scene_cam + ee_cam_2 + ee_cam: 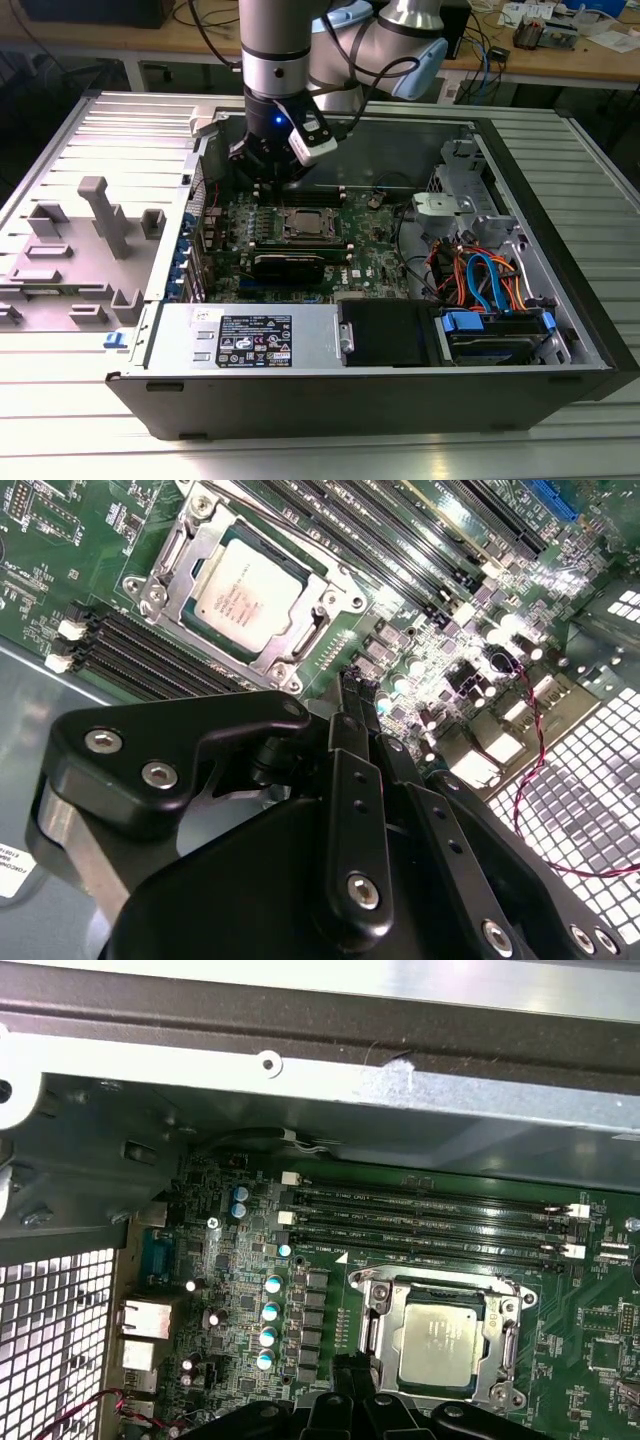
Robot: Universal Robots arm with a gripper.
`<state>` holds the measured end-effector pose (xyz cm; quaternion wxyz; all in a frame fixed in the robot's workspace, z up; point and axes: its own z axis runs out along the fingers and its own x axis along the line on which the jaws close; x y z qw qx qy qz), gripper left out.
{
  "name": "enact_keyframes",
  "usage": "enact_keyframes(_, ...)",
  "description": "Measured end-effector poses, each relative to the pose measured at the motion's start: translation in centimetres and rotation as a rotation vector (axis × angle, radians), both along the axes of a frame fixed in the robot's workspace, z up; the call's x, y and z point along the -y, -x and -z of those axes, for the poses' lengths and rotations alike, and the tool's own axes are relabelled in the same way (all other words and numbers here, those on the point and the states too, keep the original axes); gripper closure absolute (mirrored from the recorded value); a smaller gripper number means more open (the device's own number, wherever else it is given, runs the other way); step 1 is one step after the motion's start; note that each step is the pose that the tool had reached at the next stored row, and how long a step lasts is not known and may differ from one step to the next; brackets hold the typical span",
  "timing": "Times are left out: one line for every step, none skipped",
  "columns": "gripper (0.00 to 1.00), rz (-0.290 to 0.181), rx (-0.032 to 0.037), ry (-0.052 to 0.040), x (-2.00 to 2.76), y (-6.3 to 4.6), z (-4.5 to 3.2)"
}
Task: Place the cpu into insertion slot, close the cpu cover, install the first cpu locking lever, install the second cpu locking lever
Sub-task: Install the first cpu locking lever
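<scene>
The gripper (358, 690) blocks much of the motherboard (90, 540) in the second wrist view — 1 edge of the cpu cover (378, 1325) sits cropped and partly covered in the first wrist view.

Overhead light washes the ribbed worktop (60, 420) pale in the exterior view; the computer case (400, 390) interior sits shaded. Glare whitens the motherboard (470, 620) beyond the dark claw (360, 685) in the second wrist view; the case rim (400, 980) burns out in the first wrist view.

The cpu (440, 1340) within the cpu cover (378, 1325) (silver frame around it), black hand (352, 1378) just beside.
</scene>
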<state>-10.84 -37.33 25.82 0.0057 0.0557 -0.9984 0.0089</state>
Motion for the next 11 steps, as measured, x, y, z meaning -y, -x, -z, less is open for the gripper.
enact_keyframes(0.89,0.0,0.0,0.0,0.0,-0.1,0.0)
enact_keyframes(0.89,0.0,-0.0001,0.0,0.0,-0.11,0.0)
enact_keyframes(0.89,0.0,0.0,0.0,0.0,-0.12,0.0)
enact_keyframes(0.89,0.0,0.0,0.0,0.0,-0.15,0.0)
enact_keyframes(0.89,0.0,0.0,0.0,0.0,-0.16,0.0)
enact_keyframes(0.89,0.0,-0.0001,0.0,0.0,-0.33,0.0)
enact_keyframes(0.89,0.0,-0.0001,0.0,0.0,-0.51,0.0)
enact_keyframes(0.89,0.0,0.0,0.0,0.0,-0.52,0.0)
enact_keyframes(0.89,0.0,-0.0001,0.0,0.0,-0.54,0.0)
enact_keyframes(0.89,0.0,0.0,0.0,0.0,-0.56,0.0)
enact_keyframes(0.89,0.0,0.0,0.0,0.0,-0.58,0.0)
